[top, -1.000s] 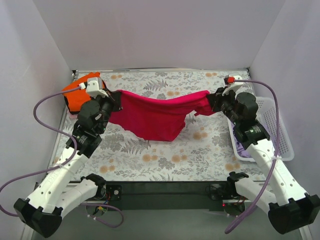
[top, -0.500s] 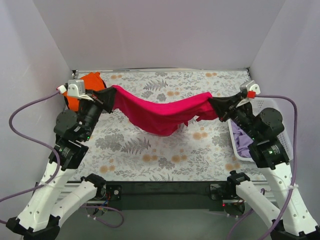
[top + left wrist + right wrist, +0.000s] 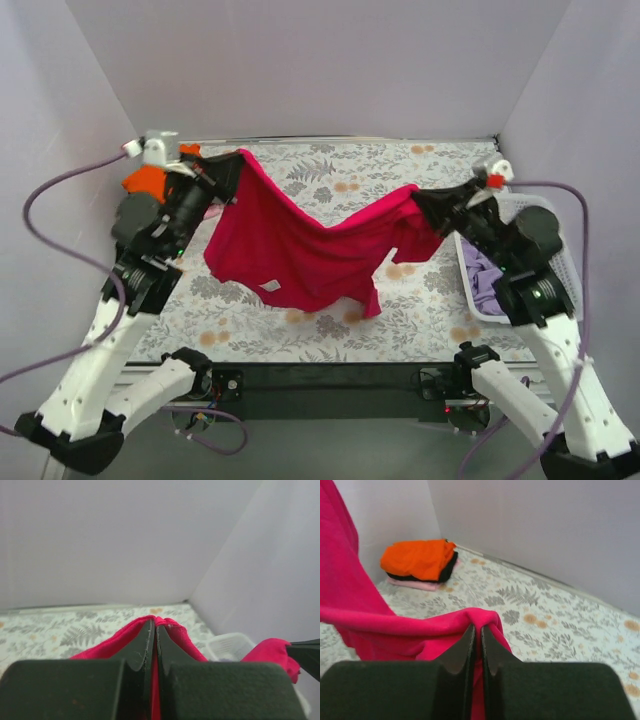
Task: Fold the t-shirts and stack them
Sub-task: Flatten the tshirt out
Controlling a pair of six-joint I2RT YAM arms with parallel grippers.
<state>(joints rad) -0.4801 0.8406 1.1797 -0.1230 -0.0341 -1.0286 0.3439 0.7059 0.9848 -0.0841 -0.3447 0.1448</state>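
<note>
The bench (image 3: 440,310) is carrying everything but the crimson shirt. I am holding the crimson shirt (image 3: 300,250) stretched between both claws. Its long axis is running left to right across the bench, its middle is sagging, and its lower edge is drooping toward the near side. I cannot tell whether it is touching down.

The basket (image 3: 560,270) is sitting under my right arm with the lavender shirt (image 3: 487,285) inside. The orange shirt (image 3: 145,182) is topping a folded pile in the far left corner, with the pink shirt (image 3: 412,584) at the bottom. The pile is lying just behind the left claw (image 3: 235,160), so the left arm is nearer it.

Both the left claw and the right claw (image 3: 418,198) are pinching shut on the shirt's top edge. My judgement: pile and basket are crowding either end of the lay-down.
</note>
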